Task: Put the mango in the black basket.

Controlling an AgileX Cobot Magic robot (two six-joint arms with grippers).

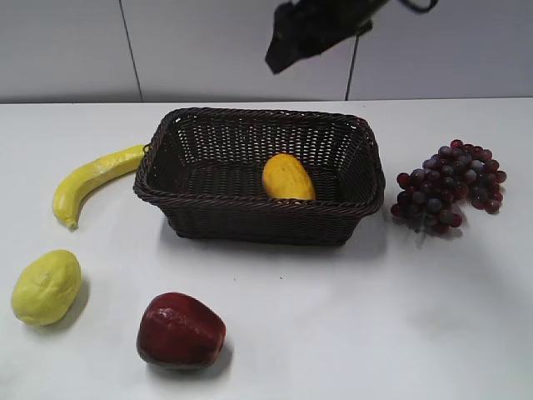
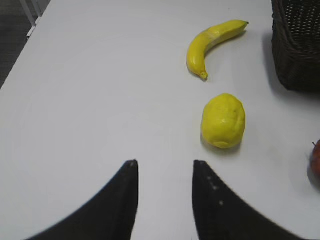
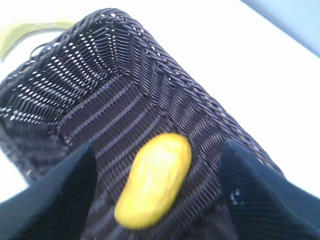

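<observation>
We start with the white table (image 1: 350,333), which carries everything, and on it the black basket (image 1: 250,218), the biggest thing by far, standing near the back and centre. Inside it, on the woven floor toward the right half, lies the mango (image 1: 288,177); our right wrist view shows it resting on the weave with nothing touching it. So we judge the main part of the task done: the fruit sits in its place, and what is left is only to draw the arm away.

To the right of the basket we see a bunch of dark grapes (image 1: 450,185), well apart from it. At the front lies a red apple (image 1: 180,330), at the left a banana (image 1: 90,179) whose tip comes just beside the basket's rim, and below it a lemon (image 1: 46,287).

Our right gripper (image 3: 155,192) hangs above the basket with its fingers spread wide either side of the mango, holding nothing. Our left gripper (image 2: 165,200) hovers over bare table near the lemon, its fingers parted a little and empty.
</observation>
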